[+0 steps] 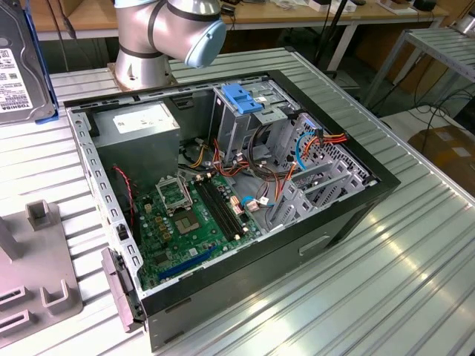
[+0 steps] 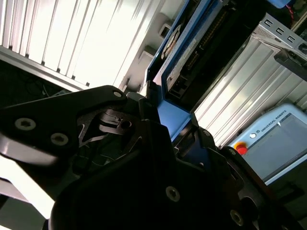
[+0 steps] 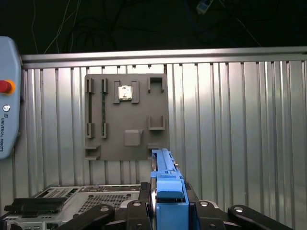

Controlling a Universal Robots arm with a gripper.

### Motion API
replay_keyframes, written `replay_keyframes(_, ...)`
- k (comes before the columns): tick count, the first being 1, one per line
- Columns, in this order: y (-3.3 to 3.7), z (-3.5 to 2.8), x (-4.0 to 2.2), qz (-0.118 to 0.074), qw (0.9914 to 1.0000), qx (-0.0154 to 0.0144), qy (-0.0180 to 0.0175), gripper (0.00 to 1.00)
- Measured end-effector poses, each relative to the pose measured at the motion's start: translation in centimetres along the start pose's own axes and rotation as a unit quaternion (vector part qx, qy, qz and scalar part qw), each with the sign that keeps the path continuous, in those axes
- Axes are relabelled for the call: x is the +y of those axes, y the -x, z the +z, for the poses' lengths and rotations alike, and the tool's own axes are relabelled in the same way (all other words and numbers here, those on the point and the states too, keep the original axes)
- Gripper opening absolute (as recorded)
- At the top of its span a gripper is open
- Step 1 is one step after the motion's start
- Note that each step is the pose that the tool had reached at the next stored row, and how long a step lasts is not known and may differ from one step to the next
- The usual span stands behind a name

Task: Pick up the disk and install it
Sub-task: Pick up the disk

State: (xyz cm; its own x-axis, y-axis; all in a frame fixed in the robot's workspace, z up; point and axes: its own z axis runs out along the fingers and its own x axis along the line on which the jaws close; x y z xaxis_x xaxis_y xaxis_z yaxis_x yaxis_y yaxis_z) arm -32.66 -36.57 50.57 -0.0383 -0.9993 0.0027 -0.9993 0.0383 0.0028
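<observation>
First wrist view is the clearest one here: the gripper point(image 3: 166, 207) is clamped on the disk point(image 3: 166, 184), jaws closed in against both flat sides. You're looking at the drive edge-on, with its blue plastic rail facing the camera. Second wrist view backs that up, with the same gripper point(image 2: 165, 120) pinching the blue end of the disk point(image 2: 184, 52), which sticks out away from the black gripper body. In the exterior view the disk point(image 1: 21, 63) is right at the exterior view's left edge, partly cut off. It's standing upright with the white label toward the camera and a blue rail down one side, clear of everything else. Past the drive in the first wrist view there's a grey fixture plate point(image 3: 127, 117) lying flat on the ribbed metal table point(image 3: 230, 120), and the disk isn't sitting in any of its slots. That plate point(image 1: 33, 285) is near the exterior view's left corner. The open computer case point(image 1: 326, 215) sits mid-table, well apart from the disk. Inside it the green motherboard point(image 1: 189, 215) is on the near side, the grey power-supply box point(image 1: 137, 126) is at the far left, and the metal drive cage with the blue handle point(image 1: 241, 100) is farther right. The arm's base point(image 1: 167, 33) stands on the far side of the case. A teach pendant with a red button point(image 2: 273, 139) is in both wrist views.
</observation>
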Motion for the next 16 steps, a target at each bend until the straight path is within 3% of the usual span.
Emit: replay_keyframes(16,0.03,0.0,-0.78,0.0,1.0,0.0,0.0,0.37)
